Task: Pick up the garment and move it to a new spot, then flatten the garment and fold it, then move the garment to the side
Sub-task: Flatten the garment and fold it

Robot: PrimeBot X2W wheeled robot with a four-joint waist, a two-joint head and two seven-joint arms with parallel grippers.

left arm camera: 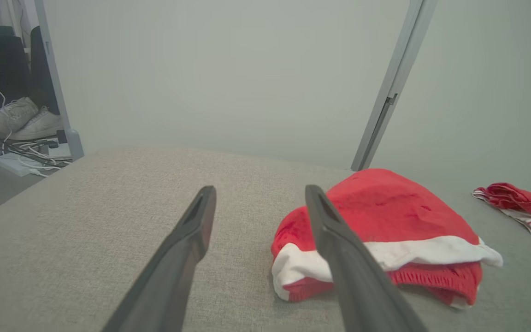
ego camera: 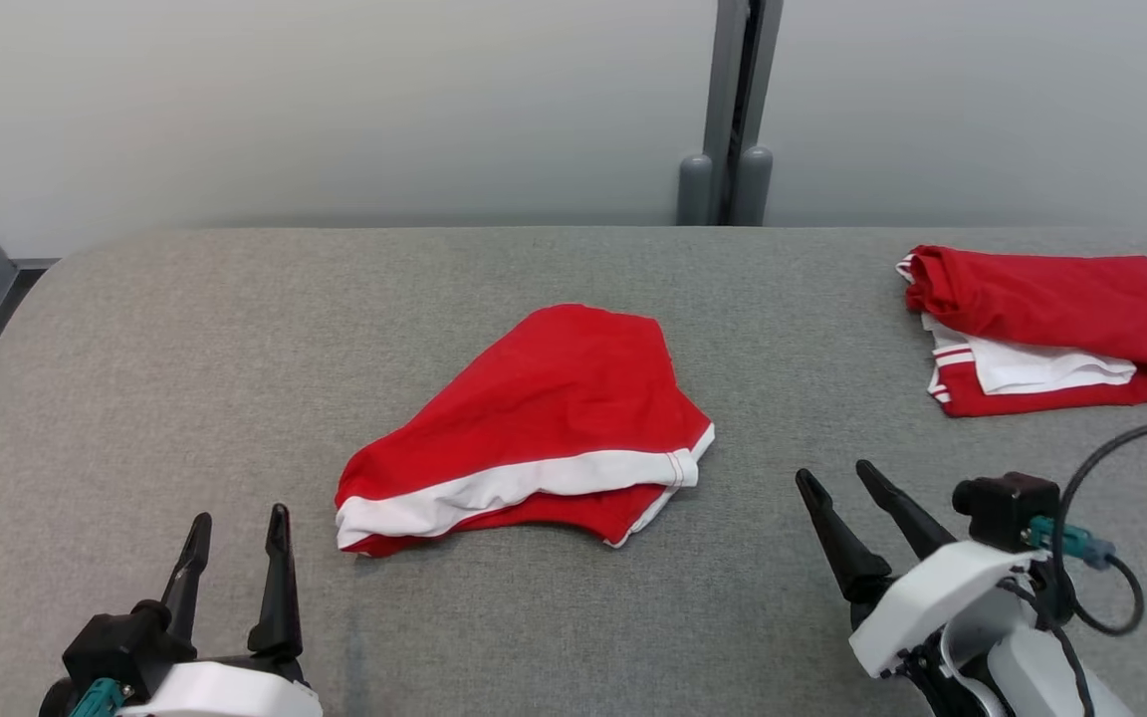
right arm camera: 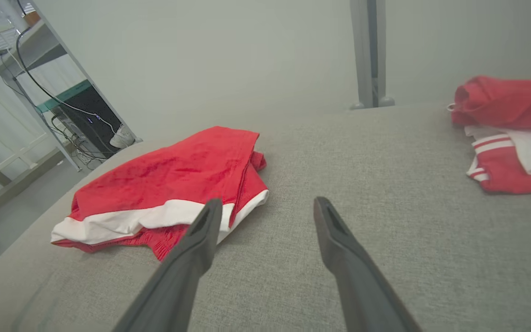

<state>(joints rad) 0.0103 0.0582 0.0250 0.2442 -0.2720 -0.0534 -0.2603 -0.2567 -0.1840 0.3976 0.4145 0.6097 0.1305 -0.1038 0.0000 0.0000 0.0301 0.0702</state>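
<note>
One rumpled white-banded red garment (ego camera: 544,408); left pincer (ego camera: 241,513) and right pincer (ego camera: 834,470) both gape.

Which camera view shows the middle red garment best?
The head view: the whole garment lies uncovered, seen from above. In the left wrist view a finger hides part of it; in the right wrist view a finger overlaps its white band.

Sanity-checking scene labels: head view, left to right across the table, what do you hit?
left gripper → loose red garment with a white band, mid-table → right gripper → folded red-and-white garment at the far right
</note>
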